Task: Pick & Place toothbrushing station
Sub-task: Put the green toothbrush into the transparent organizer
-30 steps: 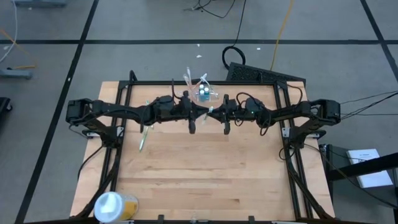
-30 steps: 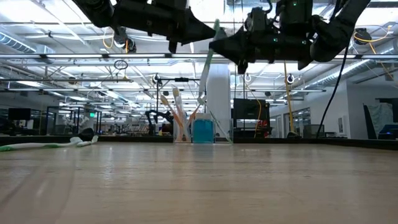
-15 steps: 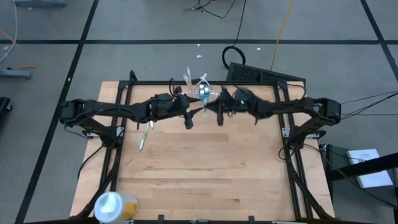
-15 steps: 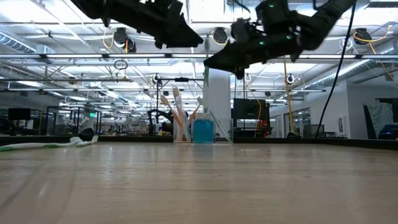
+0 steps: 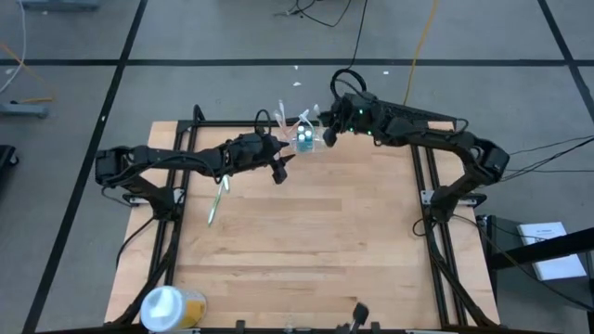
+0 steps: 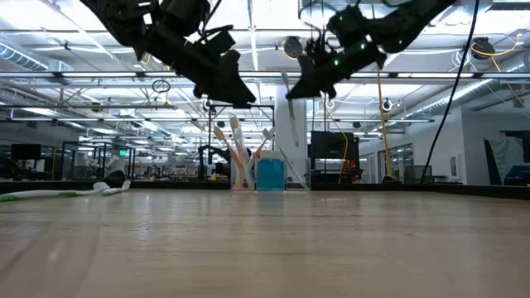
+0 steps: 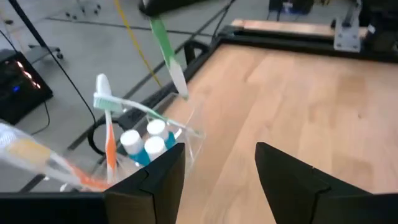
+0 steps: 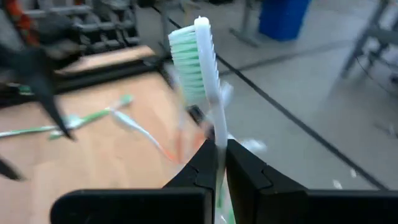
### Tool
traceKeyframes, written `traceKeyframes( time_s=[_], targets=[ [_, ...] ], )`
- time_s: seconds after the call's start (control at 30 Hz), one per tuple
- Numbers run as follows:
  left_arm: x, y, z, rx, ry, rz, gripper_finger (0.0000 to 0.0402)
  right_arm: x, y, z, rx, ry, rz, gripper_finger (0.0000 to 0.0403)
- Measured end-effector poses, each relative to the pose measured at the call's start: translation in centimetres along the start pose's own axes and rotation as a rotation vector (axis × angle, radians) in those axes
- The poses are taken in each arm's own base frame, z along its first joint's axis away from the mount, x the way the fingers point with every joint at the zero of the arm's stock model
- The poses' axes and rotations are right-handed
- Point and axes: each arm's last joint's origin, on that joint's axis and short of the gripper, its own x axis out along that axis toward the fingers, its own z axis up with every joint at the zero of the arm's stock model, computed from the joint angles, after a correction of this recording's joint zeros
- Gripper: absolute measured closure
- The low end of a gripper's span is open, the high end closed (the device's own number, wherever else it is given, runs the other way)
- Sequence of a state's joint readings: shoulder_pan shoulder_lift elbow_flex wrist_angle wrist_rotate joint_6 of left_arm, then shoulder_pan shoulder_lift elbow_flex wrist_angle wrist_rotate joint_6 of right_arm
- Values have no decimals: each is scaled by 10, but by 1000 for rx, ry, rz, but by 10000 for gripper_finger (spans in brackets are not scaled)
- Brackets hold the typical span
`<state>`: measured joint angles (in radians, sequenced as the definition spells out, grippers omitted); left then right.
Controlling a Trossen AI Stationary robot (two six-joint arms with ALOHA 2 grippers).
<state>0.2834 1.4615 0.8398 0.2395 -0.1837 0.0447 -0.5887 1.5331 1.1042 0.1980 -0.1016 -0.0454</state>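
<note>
The toothbrushing station, a clear holder with several brushes and a blue tube in it, stands at the table's far edge. My right gripper hovers just above and beside it, shut on a green-and-white toothbrush. My left gripper is open with nothing between its fingers. It hangs in the air a little nearer than the holder and to its left. A second green-and-white toothbrush lies flat on the wood at the left. My right gripper pinches the toothbrush's handle between its two fingers. The bristled head reaches out beyond the fingertips. The fingers slant down from the table's right side, and the brush hangs tilted in the air above the holder, head end highest.
A round white-and-yellow tub sits at the table's near left corner. Black cables and a dark block lie on the floor beyond the far edge. Bare wood stretches across the middle and the near half of the table.
Both grippers stood together on the toothbrush over the table's middle. My left gripper has opened, let go of it and tipped downward. My right gripper has carried the brush toward the far edge and turned, so that it now hangs over the holder.
</note>
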Motion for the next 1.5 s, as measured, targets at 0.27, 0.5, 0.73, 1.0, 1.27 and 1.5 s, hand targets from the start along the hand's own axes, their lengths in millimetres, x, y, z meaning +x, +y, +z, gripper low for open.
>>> traceKeyframes(
  time_s=[0.27, 0.5, 0.73, 1.0, 1.27, 1.5],
  targets=[
    [13, 2, -8, -9, 2, -34, 199, 21, -30, -28, 71, 87, -67, 393],
    [18, 2, -13, -6, 22, -33, 199, 38, -32, -48, 106, 127, -43, 393],
    [18, 2, -13, -3, 20, -32, 199, 52, -34, -66, 132, 173, -44, 383],
    [18, 2, -13, -3, 20, -31, 199, 54, -34, -69, 132, 176, -45, 374],
    [18, 2, -13, -4, 17, -30, 199, 45, -32, -61, 109, 186, -43, 316],
    [16, 4, -13, 3, 38, 23, 199, 20, -24, -43, 129, 226, -11, 250]
  ],
)
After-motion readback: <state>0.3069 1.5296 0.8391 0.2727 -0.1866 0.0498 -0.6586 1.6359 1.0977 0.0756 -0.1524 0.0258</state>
